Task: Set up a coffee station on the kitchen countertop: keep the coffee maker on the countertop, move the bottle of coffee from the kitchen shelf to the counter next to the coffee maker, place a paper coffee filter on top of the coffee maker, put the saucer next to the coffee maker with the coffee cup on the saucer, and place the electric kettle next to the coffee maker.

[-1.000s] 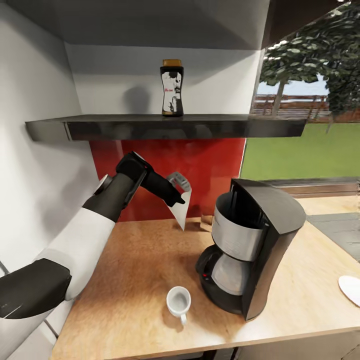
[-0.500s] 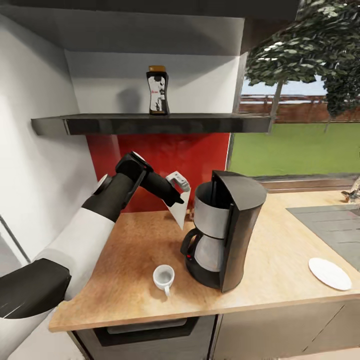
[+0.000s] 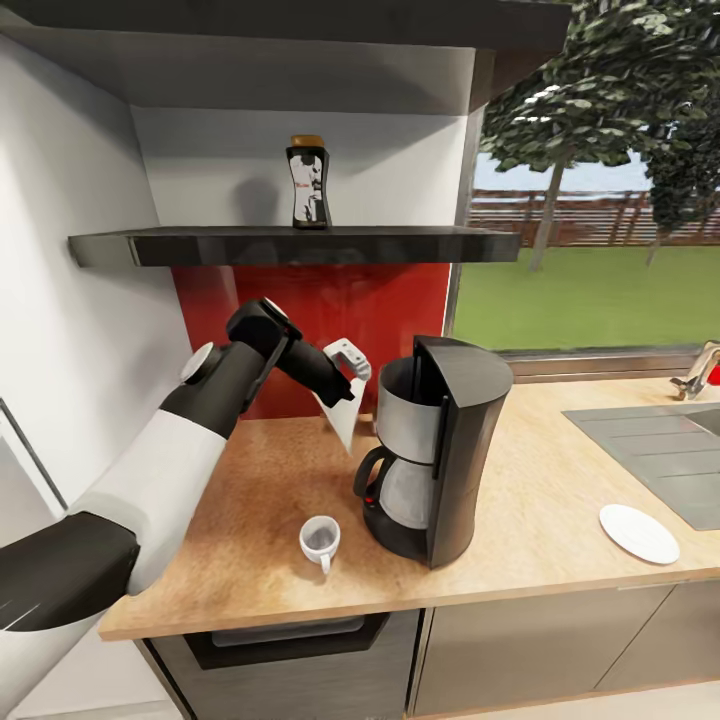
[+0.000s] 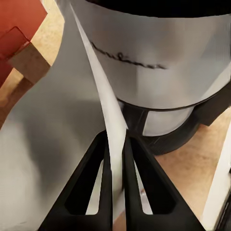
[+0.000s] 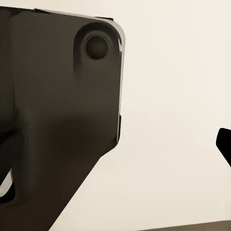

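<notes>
A: What has changed for you over the last second?

B: Mostly your viewpoint. The head camera has pulled back and swung, so the saucer (image 3: pixel 639 532) and the sink edge are now in sight, well to the far side of the maker (image 3: pixel 435 458) from your left end effector (image 3: pixel 345 385). The arm itself has come closer to the maker.

A: And the grip?

B: Your left end effector is pinched narrow on the filter (image 3: pixel 343 418); in the wrist view both fingers (image 4: pixel 107 178) press the white paper edge (image 4: pixel 111 108). The filter hangs below the end effector, just beside the maker's silver basket (image 4: pixel 154 53), not yet over it.

A: So what does that mean?

B: You probably need to lift and carry it across to the open top. The cup (image 3: pixel 320 540) stands on the table (image 3: pixel 540 530) below and nearer you; the bottle (image 3: pixel 307 183) is on the shelf (image 3: pixel 300 245) above. I cannot tell your right end effector's state.
</notes>
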